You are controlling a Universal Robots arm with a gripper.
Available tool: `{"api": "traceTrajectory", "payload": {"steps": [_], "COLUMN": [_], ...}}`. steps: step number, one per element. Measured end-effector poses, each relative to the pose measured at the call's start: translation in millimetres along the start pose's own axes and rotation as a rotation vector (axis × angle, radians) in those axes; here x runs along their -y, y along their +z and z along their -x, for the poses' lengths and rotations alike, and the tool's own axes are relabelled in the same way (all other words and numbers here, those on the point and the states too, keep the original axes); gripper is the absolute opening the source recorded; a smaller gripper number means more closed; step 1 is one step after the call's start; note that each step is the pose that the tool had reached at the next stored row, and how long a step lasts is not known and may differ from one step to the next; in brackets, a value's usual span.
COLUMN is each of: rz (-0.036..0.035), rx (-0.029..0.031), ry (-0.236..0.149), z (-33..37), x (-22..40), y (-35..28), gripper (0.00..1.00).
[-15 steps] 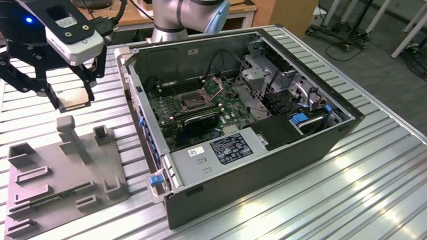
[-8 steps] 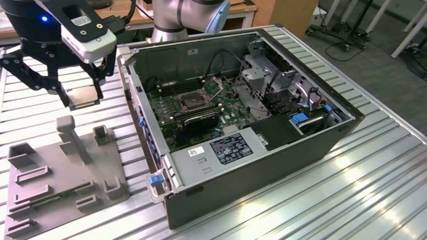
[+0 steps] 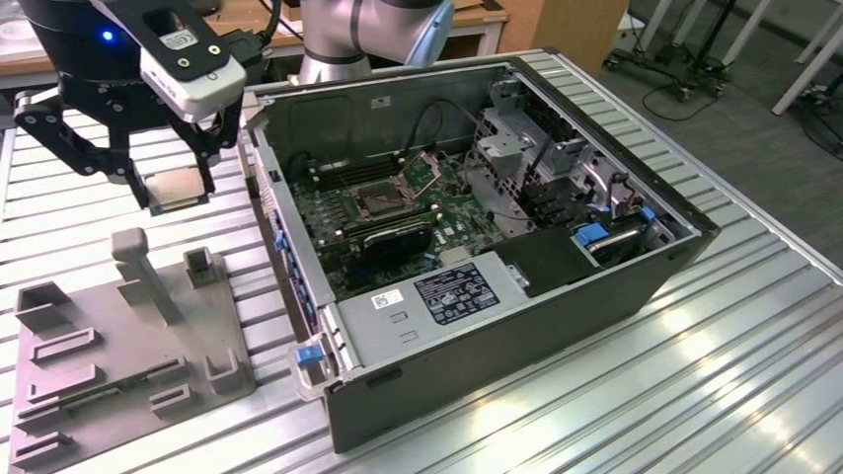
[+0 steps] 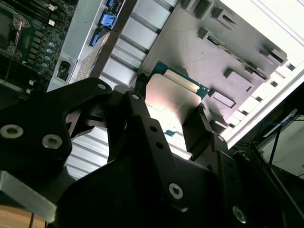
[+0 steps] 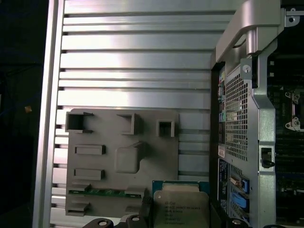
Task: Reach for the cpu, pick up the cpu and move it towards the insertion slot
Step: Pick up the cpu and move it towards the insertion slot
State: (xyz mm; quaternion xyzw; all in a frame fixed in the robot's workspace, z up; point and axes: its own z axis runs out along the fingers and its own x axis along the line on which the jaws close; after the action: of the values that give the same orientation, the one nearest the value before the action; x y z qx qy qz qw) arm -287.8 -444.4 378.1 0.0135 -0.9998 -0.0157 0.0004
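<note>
Slatted metal table [image 3: 685,380]: grey fixture [image 3: 118,341], computer case [image 3: 554,326].

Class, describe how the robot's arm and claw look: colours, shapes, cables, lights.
The arm is a silver tube with a pale blue joint cap. The claw is black, its jointed fingers studded with silver bolts, with a small blue light on its body, a white-and-grey box beside it and black cables behind.

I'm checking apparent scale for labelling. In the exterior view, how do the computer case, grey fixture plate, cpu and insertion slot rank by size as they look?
1. computer case
2. grey fixture plate
3. cpu and insertion slot: they look alike, and the raised cpu may sit nearer the camera, so I leave them unranked.
</note>
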Motion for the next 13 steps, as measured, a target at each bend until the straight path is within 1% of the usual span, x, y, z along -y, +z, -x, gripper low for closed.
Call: {"api": "traceTrajectory", "payload": {"steps": [9, 13], "rz": [-0.0001, 0.0], "rx": [-0.0001, -0.0001], "ry": [0.0, 0.0], "z": [0.6, 3.1], "x": [0.0, 0.1], "y": [0.0, 0.0], "gripper": [0.54, 0.54]}}
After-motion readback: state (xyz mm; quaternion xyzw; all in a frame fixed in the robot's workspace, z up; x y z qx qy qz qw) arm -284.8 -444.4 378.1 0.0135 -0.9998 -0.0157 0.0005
